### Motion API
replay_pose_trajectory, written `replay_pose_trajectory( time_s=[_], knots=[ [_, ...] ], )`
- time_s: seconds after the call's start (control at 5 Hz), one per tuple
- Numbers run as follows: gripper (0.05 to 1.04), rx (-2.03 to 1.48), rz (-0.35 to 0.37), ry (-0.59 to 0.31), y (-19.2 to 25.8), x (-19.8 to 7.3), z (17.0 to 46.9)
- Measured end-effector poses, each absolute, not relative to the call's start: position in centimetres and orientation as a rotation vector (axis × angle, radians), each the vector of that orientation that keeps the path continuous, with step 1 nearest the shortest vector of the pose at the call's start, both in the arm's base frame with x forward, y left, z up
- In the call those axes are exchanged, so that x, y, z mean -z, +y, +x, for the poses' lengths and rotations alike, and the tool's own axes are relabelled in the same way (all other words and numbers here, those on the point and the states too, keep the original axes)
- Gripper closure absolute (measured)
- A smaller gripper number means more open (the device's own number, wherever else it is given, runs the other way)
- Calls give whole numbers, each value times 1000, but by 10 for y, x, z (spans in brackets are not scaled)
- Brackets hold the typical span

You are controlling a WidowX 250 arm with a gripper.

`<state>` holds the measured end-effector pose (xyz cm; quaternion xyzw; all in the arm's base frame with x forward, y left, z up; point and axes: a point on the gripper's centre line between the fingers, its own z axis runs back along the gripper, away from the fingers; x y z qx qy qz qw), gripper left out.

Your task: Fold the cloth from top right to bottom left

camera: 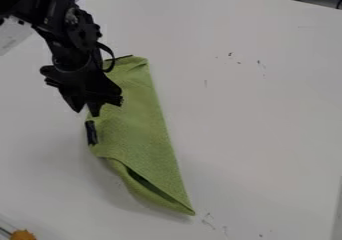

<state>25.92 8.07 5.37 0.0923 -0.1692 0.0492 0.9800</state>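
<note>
The black gripper (86,112) hangs over the upper left edge of the green cloth (143,119), its two fingertips a little apart, so it is open. The cloth lies folded into a long, narrow shape running from upper left to a pointed corner at lower right. Along its lower left side the layers part and show a dark gap. A small dark patch (91,133) sits on the left edge just below the fingertips. Part of the cloth's upper left is hidden behind the gripper. Whether the fingertips touch the cloth, I cannot tell.
The white table (260,119) extends around the cloth, with small dark marks at upper right and near the bottom. An orange object (22,235) lies at the bottom left corner. Dark items stand beyond the table's top right edge.
</note>
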Motion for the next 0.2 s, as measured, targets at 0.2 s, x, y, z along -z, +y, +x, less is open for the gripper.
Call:
replay_pose_trajectory(
  time_s=[0.2],
  knots=[
    [268, -87, 241, -304, 81, -69, 256]
  ],
)
